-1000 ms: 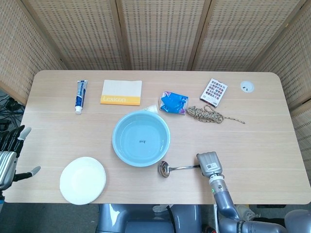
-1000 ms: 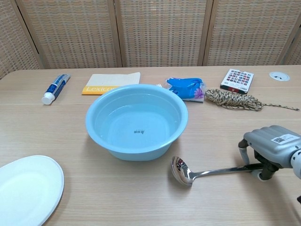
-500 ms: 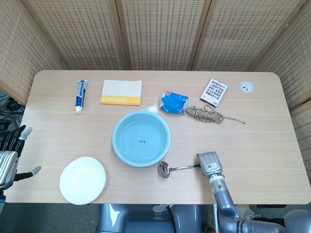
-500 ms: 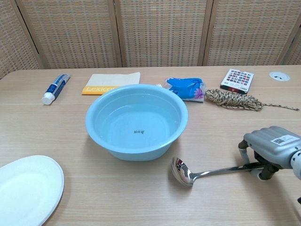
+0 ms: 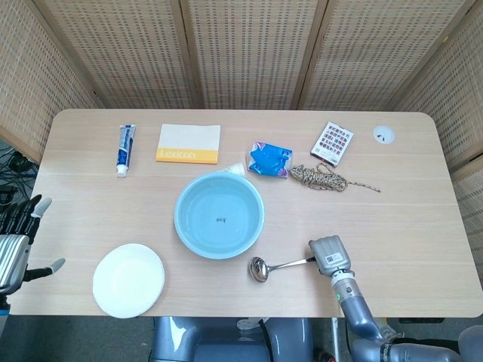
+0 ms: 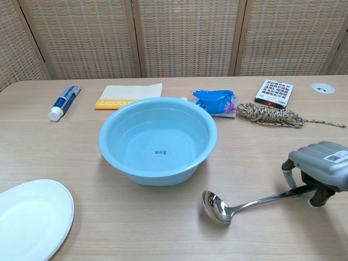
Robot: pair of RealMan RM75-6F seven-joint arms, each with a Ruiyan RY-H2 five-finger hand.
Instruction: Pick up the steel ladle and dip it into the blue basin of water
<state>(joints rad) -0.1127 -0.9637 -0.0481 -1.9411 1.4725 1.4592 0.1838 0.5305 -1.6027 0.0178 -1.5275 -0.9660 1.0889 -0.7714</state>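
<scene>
The steel ladle [image 6: 242, 205] lies with its bowl near the table's front, right of the blue basin [image 6: 157, 140] of water; in the head view the ladle [image 5: 275, 265] sits just below and right of the basin [image 5: 219, 213]. My right hand [image 6: 321, 174] grips the ladle's handle end, fingers curled around it, also seen as the right hand [image 5: 329, 255] in the head view. The handle tilts up toward the hand. My left hand [image 5: 16, 241] hangs off the table's left edge, fingers apart, holding nothing.
A white plate [image 5: 128, 279] lies at the front left. Along the back are a toothpaste tube [image 5: 125, 148], a yellow-edged booklet [image 5: 189, 143], a blue packet [image 5: 269, 159], a coil of twine [image 5: 321, 178] and a patterned card box [image 5: 332, 141].
The right hand has shifted slightly right and toward the front, dragging the ladle with it; the handle end has lifted a little. The left hand is unchanged.
</scene>
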